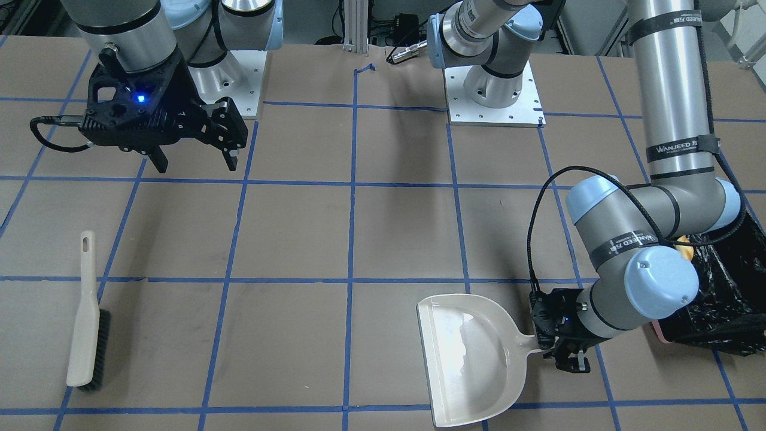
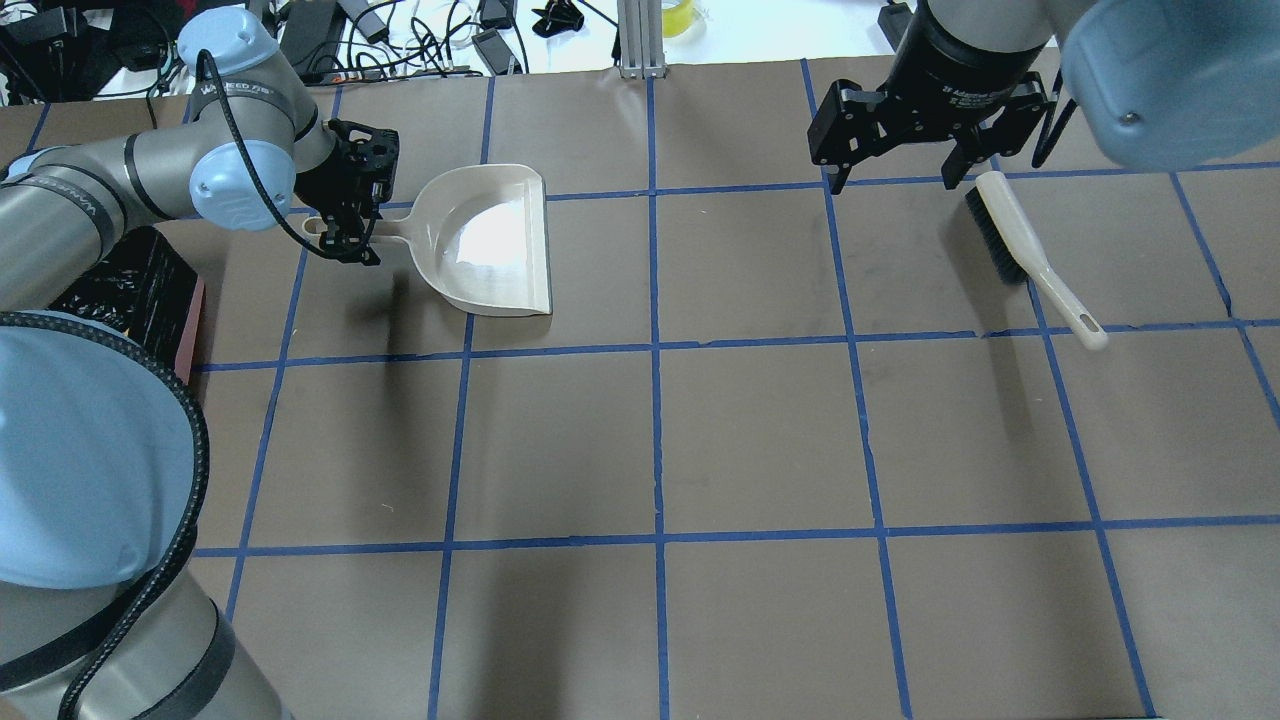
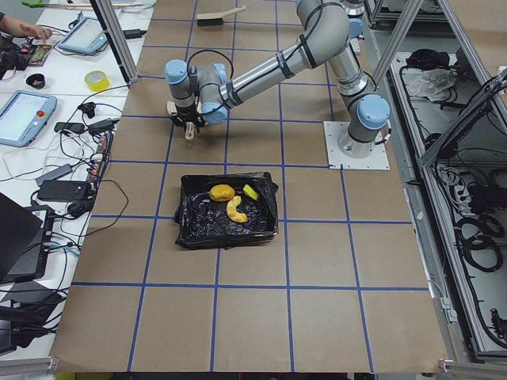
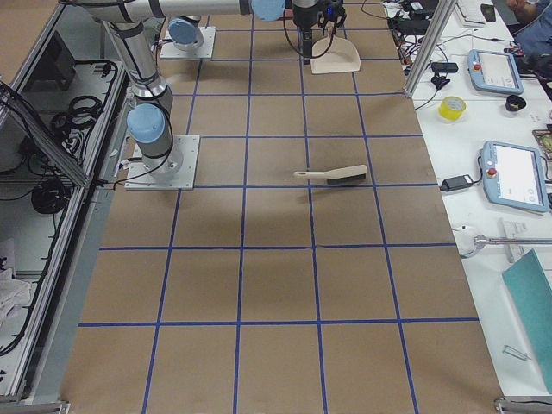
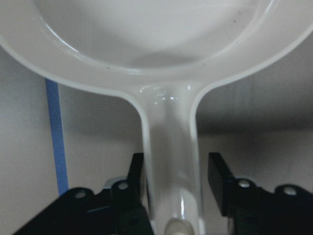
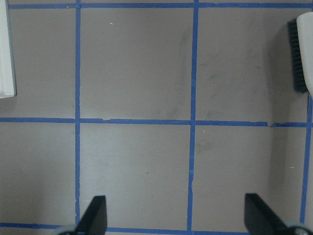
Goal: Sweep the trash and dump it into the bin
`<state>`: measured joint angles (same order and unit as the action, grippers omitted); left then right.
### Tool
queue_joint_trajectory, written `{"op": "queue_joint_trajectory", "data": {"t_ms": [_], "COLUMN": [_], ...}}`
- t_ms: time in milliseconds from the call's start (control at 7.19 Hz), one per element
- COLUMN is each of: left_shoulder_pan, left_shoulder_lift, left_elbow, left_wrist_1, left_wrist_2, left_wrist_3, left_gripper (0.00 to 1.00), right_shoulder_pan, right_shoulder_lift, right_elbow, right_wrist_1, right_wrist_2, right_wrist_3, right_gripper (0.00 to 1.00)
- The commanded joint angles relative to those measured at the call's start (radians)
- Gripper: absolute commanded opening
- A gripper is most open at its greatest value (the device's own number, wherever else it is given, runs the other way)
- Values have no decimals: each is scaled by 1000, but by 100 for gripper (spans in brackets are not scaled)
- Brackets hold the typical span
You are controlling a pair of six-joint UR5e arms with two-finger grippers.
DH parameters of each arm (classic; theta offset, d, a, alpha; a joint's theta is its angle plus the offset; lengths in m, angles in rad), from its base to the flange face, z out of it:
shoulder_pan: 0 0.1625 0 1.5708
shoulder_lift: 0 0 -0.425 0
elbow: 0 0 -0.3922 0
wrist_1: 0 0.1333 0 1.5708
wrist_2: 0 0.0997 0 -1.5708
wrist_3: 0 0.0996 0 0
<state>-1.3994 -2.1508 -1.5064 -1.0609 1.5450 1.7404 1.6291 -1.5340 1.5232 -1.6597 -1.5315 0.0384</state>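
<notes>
The trash lies in the bin (image 3: 190, 226), a pink tub with a black bag: the tan-orange lump (image 3: 222, 191), the cream crescent (image 3: 235, 209) and the yellow-green wedge (image 3: 252, 191). The bin also shows in the overhead view (image 2: 140, 290) and the front view (image 1: 730, 299). The cream dustpan (image 2: 490, 240) (image 1: 473, 359) lies empty on the table. My left gripper (image 2: 345, 235) (image 5: 176, 181) straddles its handle (image 5: 168, 147), open, with a gap at one finger. My right gripper (image 2: 895, 182) (image 1: 195, 163) is open and empty above the table, beside the brush (image 2: 1030, 255) (image 1: 84, 323).
The table is brown paper with a blue tape grid. The arm bases (image 1: 494, 102) stand at the robot's edge. Tablets, tape rolls and cables lie on a side bench (image 4: 509, 172) beyond the far edge.
</notes>
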Motion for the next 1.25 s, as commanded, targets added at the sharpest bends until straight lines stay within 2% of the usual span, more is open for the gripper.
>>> {"op": "queue_joint_trajectory", "data": {"t_ms": [0, 278, 556, 834, 973, 1112], "left_shoulder_pan": [-3, -10, -27, -29, -27, -27], "left_shoulder_lift": [43, 127, 243, 366, 406, 437], "left_elbow": [-18, -14, -11, -11, -14, -24], "left_wrist_1": [-13, -121, -235, -347, -411, -442], "left_wrist_2": [18, -6, -48, -49, -39, -36], "left_wrist_3": [2, -30, -238, -478, -558, -740], "left_gripper": [82, 81, 81, 82, 93, 95], "right_shoulder_pan": [0, 0, 2, 0, 3, 0], "right_shoulder_lift": [0, 0, 0, 0, 0, -9], "right_elbow": [0, 0, 0, 0, 0, -1], "right_wrist_1": [0, 0, -5, -5, -6, -6], "right_wrist_2": [1, 1, 1, -2, -2, -2], "right_wrist_3": [0, 0, 0, 0, 3, 2], "right_gripper": [100, 100, 100, 100, 100, 100]}}
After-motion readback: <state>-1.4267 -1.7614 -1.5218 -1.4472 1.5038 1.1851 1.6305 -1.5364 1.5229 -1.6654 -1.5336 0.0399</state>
